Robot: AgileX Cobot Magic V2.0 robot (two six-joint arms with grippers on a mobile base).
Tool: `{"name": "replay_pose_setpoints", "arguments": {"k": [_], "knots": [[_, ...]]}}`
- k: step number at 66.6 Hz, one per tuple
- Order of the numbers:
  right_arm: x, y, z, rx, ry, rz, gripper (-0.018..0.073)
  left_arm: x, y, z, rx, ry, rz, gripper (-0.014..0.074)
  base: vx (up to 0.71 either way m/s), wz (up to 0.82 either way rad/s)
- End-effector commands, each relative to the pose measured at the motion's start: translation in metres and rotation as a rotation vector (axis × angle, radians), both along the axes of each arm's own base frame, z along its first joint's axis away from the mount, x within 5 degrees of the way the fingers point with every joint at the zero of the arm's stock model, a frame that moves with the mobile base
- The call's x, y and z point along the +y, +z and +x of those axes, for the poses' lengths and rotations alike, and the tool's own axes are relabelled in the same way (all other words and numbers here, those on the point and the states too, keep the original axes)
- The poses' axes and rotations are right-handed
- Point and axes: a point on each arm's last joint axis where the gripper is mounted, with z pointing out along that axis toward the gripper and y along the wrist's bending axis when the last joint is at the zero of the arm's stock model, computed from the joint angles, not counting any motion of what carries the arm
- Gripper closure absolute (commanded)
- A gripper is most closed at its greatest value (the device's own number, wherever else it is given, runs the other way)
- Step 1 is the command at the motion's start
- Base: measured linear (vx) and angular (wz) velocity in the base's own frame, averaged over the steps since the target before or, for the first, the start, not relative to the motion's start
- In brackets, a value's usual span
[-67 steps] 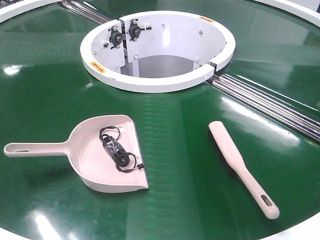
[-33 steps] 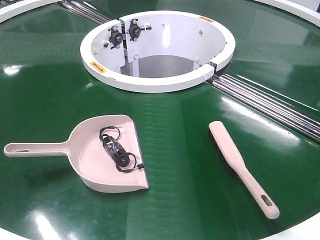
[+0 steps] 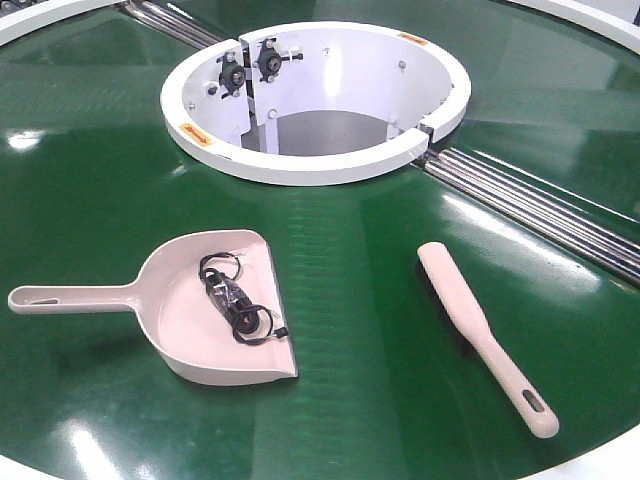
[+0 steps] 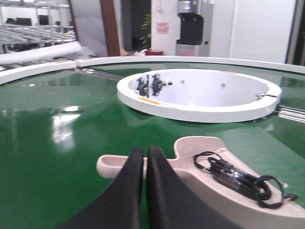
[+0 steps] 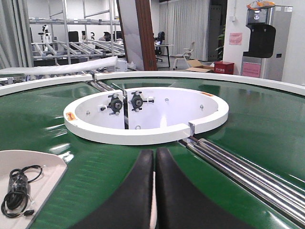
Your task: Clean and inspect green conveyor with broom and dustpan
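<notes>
The green conveyor carries the pale pink dustpan at front left, handle pointing left, with a black cable bundle lying inside it. To the right, the pink broom lies diagonally, handle toward the front edge. No gripper shows in the front view. In the left wrist view my left gripper is shut and holds nothing, above the belt in front of the dustpan handle. My right gripper is also shut and holds nothing; a thin strip of the broom shows past its fingers.
A white ring hub opens in the belt behind both tools. Chrome rails run from its right side toward the far right. The belt's white front edge lies just beyond the broom handle.
</notes>
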Motion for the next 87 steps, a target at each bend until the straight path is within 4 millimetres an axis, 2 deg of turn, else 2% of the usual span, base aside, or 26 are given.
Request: {"name": "replay_pose_setpoints", "arguments": {"k": [1, 7, 33, 87], "knots": [[-0.0009, 0.0153, -0.0011, -0.092, -0.009, 0.022, 0.0568, 0.0013, 0.0016, -0.0014, -0.099, 0.022, -0.049, 0.0604, 0.00, 0.00], [-0.0009, 0.0150, -0.0011, -0.089, -0.009, 0.021, 0.0568, 0.0028, -0.0014, -0.0009, -0.054, 0.048, -0.080, 0.0604, 0.00, 0.00], [-0.0009, 0.0150, -0.0011, -0.088, -0.009, 0.021, 0.0568, 0.0026, -0.0010, -0.0010, -0.054, 0.043, -0.124, 0.0604, 0.00, 0.00], [-0.0009, 0.0151, -0.0011, -0.089, -0.009, 0.021, 0.0568, 0.0026, -0.0011, -0.0009, -0.052, 0.043, -0.123, 0.0603, 0.00, 0.00]]}}
